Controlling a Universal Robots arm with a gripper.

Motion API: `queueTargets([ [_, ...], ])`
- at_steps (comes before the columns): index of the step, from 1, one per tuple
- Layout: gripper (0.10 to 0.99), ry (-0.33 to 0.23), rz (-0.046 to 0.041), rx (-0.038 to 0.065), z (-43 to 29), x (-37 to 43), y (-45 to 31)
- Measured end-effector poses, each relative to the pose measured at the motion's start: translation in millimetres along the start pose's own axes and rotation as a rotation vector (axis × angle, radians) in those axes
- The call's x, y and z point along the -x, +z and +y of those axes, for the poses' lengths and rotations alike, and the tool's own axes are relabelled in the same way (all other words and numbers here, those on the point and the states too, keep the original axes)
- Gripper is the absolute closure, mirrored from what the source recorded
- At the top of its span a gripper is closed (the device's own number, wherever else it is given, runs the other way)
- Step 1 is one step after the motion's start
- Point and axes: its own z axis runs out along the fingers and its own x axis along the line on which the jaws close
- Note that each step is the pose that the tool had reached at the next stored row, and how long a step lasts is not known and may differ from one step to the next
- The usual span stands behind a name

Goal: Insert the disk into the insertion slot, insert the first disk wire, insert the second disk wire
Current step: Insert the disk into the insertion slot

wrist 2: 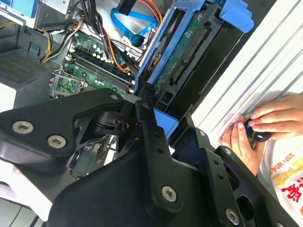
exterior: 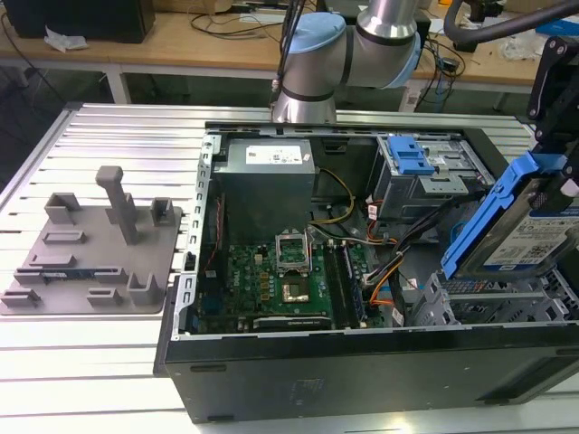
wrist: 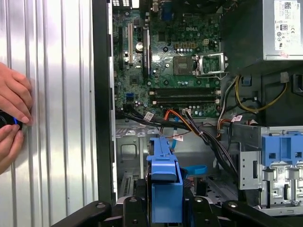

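Starting at the exterior view's left: a flat grey plastic fixture plate (exterior: 90, 253) with upright pegs lies on the ribbed silver aluminium table (exterior: 90, 371), and a thin dark strip sits in its holders. Moving in, the open black desktop computer case (exterior: 362, 384) takes the middle. Its green motherboard (exterior: 289, 280) is at lower centre, with the boxy grey power supply (exterior: 267, 172) above it. Over the case's upper edge arches the silver robot arm (exterior: 348, 45) with pale blue joint caps. Further right, the taller grey bay (exterior: 412, 163) with its blue latch sits at upper right. Below it, at lower right, is the insertion slot (exterior: 493, 303), a grey perforated sheet-metal cage. And at the exterior view's right edge, there's the disk (exterior: 534, 231), silver-grey with a white label in its bright blue frame. It's tilted steeply, hanging just above the cage, not yet in it. The black gripper (exterior: 554, 167) is clamped on its upper end. In the first wrist view a person's hands (wrist: 12, 118) rest on the ribbed table beside the case.
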Motion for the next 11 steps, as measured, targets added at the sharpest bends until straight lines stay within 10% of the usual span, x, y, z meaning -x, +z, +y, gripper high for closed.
queueTargets([
  [11,0.722,0.000,0.0001,0.000,-1.1,-1.5,6.9],
])
